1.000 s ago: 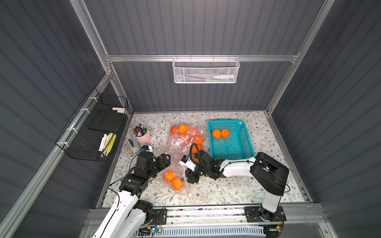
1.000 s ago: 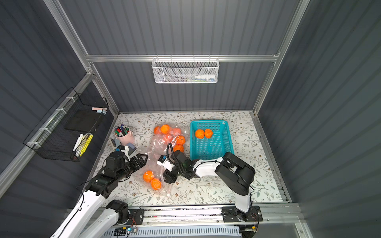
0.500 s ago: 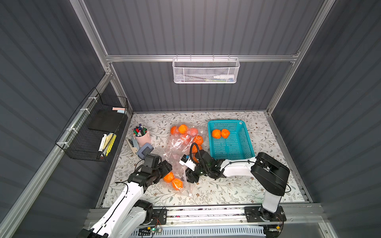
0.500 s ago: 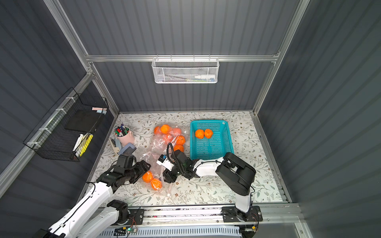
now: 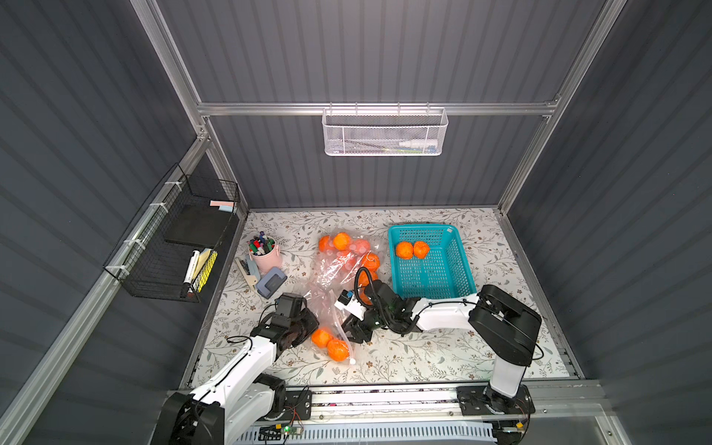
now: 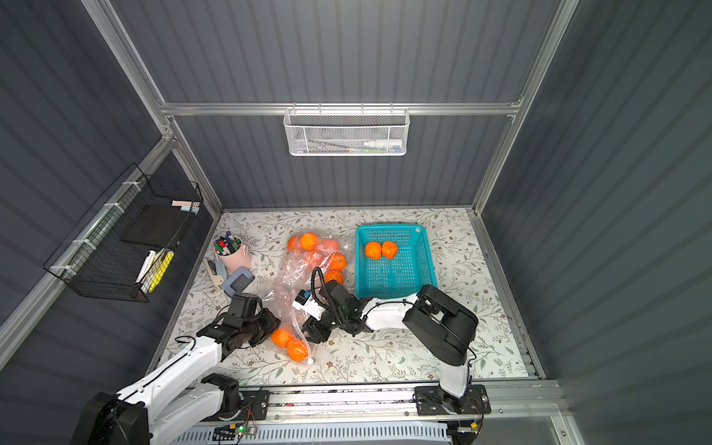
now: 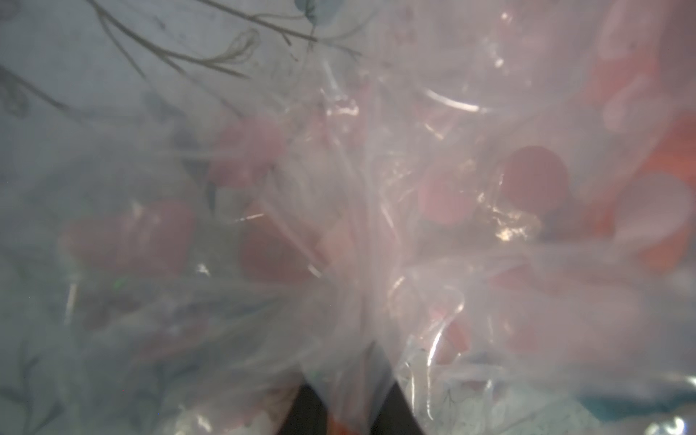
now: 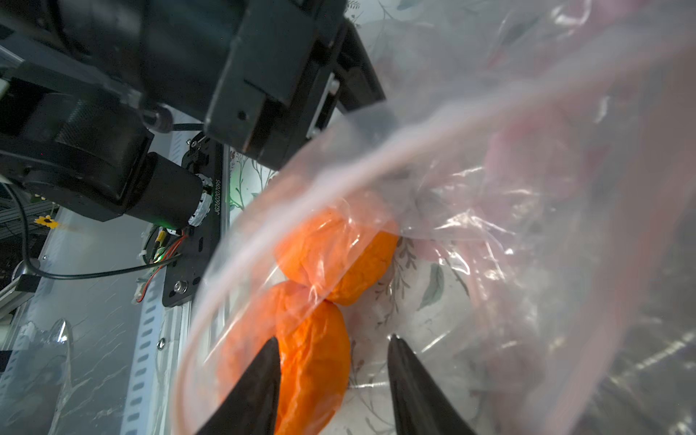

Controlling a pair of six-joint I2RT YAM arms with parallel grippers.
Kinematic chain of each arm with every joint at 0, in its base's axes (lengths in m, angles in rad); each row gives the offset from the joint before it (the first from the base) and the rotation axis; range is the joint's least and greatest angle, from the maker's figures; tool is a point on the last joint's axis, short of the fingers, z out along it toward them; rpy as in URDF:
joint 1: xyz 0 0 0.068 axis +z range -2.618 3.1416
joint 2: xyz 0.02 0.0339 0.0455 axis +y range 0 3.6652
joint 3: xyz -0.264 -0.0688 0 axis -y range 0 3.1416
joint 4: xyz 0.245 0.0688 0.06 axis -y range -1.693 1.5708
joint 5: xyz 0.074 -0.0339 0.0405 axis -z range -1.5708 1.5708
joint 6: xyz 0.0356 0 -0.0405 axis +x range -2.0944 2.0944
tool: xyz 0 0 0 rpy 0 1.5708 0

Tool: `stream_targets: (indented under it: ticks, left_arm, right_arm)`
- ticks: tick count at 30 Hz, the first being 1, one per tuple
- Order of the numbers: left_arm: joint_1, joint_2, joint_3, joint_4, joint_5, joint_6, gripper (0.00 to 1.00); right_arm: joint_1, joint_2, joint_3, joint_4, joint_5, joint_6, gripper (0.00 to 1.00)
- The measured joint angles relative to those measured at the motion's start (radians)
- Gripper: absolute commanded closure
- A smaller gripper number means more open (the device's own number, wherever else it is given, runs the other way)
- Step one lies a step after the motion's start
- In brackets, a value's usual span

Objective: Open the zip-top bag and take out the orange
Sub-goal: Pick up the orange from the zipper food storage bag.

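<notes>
Indoors, grey walls enclose the floral surface; the left tool pinches the zip-top bag. The right tool stands open.

left claw pinched, right claw parted

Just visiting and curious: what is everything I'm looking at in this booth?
oranges: orange; two in near bag, two in basket, several in far bags
near bag: one, clear with pink dots, table front
far bags: count unclear, same plastic, table middle
basket: one, teal, right of bags
pen cup: one, pink, left edge
grey-blue gadget: one, beside cup
wire rack: one, black, left wall
mesh basket: one, white, back rail
left gripper: black, shut on near bag
right gripper: black, open at its mouth
</notes>
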Motion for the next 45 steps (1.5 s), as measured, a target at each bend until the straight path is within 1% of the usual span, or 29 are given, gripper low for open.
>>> stream_targets:
  ticks: [1,6,12,17,23,27,29,32,38,40,41,43,45]
  left_arm:
    - [0.000,0.006,-0.005,0.013,0.004,0.000,1.00]
    - [0.000,0.017,-0.016,0.045,0.018,0.002,1.00]
    - [0.000,0.026,-0.016,0.063,0.018,0.002,1.00]
    - [0.000,0.022,-0.016,0.067,0.017,-0.001,1.00]
    - [0.000,0.006,-0.039,0.094,0.018,-0.002,1.00]
    - [0.000,0.006,-0.049,0.121,0.018,-0.002,1.00]
    - [0.000,0.009,-0.051,0.127,0.018,-0.002,1.00]
    - [0.000,0.009,-0.051,0.129,0.019,0.000,1.00]
    - [0.000,0.014,-0.051,0.129,0.018,0.021,1.00]
    - [0.000,0.021,-0.051,0.131,0.018,0.034,1.00]
    - [0.000,0.023,-0.051,0.134,0.018,0.038,1.00]
    - [0.000,0.025,-0.051,0.141,0.018,0.050,1.00]
    - [0.000,0.027,-0.051,0.143,0.018,0.060,1.00]
  right_arm:
    - [0.000,0.000,0.000,-0.013,-0.011,-0.020,0.47]
    - [0.000,0.000,0.000,-0.091,-0.044,-0.118,0.46]
    - [0.003,-0.016,-0.020,-0.131,-0.096,-0.220,0.33]
    - [0.034,-0.039,-0.044,-0.116,-0.114,-0.253,0.29]
    - [0.092,0.024,0.008,-0.116,-0.048,-0.256,0.28]
    - [0.105,0.056,0.028,-0.109,-0.026,-0.255,0.28]
    - [0.106,0.054,0.029,-0.113,-0.028,-0.259,0.26]
    - [0.106,0.024,0.009,-0.108,-0.028,-0.278,0.23]
    - [0.083,-0.139,-0.084,-0.121,-0.024,-0.338,0.20]
    - [0.055,-0.174,-0.095,-0.119,-0.023,-0.346,0.23]
    - [0.043,-0.182,-0.097,-0.117,-0.023,-0.348,0.27]
    - [0.021,-0.182,-0.098,-0.112,-0.020,-0.354,0.41]
    - [0.014,-0.164,-0.089,-0.118,-0.006,-0.351,0.53]
